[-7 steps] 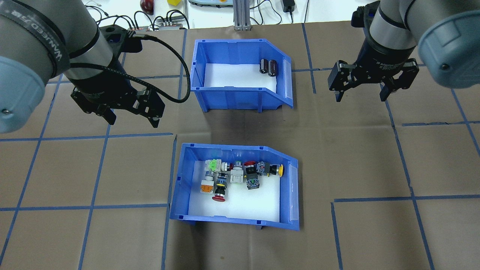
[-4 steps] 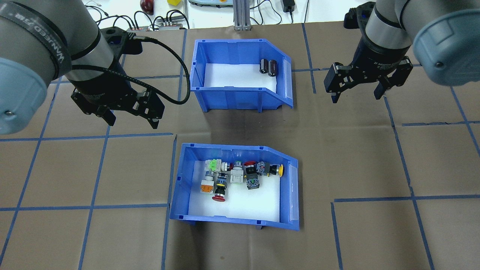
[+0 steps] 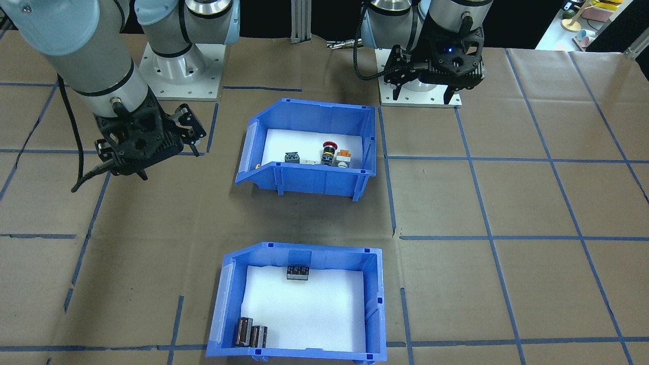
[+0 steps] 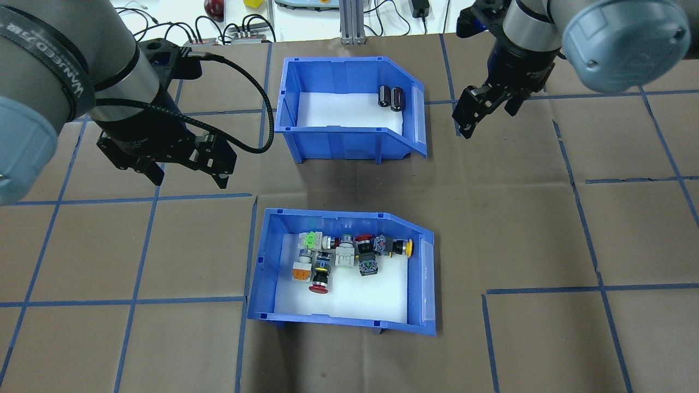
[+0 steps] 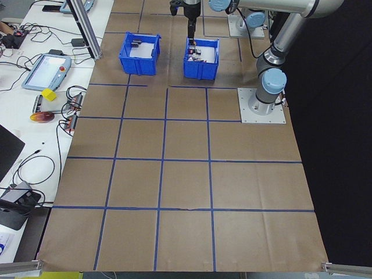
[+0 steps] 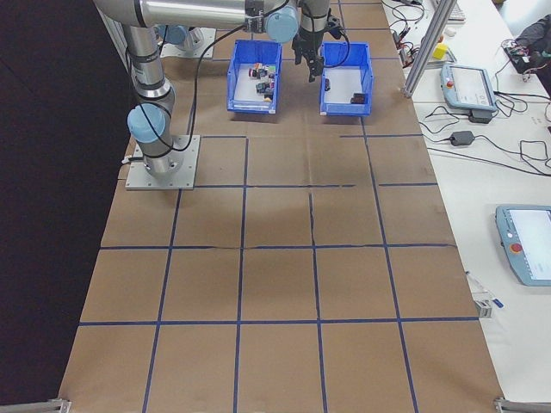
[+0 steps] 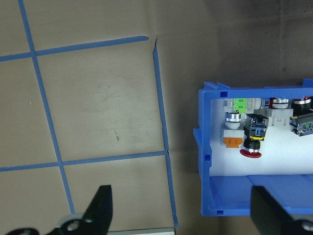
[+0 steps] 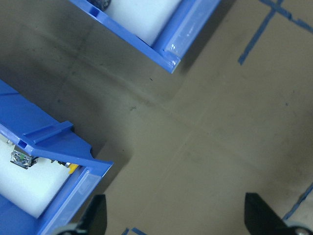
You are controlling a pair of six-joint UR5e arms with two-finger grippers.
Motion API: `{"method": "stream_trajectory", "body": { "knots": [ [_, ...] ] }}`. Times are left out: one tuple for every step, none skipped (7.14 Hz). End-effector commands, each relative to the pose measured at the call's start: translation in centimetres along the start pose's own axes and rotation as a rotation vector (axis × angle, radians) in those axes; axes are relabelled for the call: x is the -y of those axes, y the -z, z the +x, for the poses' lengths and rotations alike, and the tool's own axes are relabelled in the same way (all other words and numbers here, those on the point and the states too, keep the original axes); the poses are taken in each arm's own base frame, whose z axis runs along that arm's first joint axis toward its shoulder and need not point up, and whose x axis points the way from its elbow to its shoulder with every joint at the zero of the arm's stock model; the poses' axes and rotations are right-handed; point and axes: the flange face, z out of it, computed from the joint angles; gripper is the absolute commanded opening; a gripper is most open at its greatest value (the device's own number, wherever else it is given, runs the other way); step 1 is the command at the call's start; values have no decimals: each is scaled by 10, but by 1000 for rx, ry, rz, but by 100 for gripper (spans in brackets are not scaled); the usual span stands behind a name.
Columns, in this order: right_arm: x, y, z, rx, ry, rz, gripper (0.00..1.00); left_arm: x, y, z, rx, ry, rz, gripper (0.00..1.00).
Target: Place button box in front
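Left gripper (image 4: 185, 170): jaws spread wide and holding nothing – it hangs over bare table, up and to the left of the button box, likely getting ready to come in at the box's tall end

Button box (image 4: 261, 284): the blue bin with the bright push buttons (image 4: 338, 256) sits flat on the brown table (image 4: 546, 218), close to the robot, with no gripper touching it. Its low sloped end points to the robot's right

Other bin (image 4: 349, 139): same blue shape, further out, with only two dark round parts (image 4: 392, 98) in a corner and a dark block by the opposite wall – so the button box is not in front yet

Right gripper (image 4: 480, 112): jaws apart and empty, hanging just past the other bin's sloped end

Hard to see: in the front-facing view the near wall of the button box hides most buttons; both side views show the bins and grippers too small to judge
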Motion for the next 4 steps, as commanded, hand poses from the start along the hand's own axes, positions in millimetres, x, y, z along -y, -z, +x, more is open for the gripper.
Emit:
{"method": "stream_trajectory", "body": {
  "knots": [
    [65,-11,-10,-15,317,-2,100,-12,9,0,-12,375,19,99],
    [93,-16,-18,-23,486,6,100,-18,4,1,-20,468,16,99],
    [116,-19,-23,-34,603,13,100,-28,-21,7,-50,637,-48,99],
    [138,-30,-34,-32,710,10,100,-51,-35,8,-52,864,-76,99]
  ]
}}
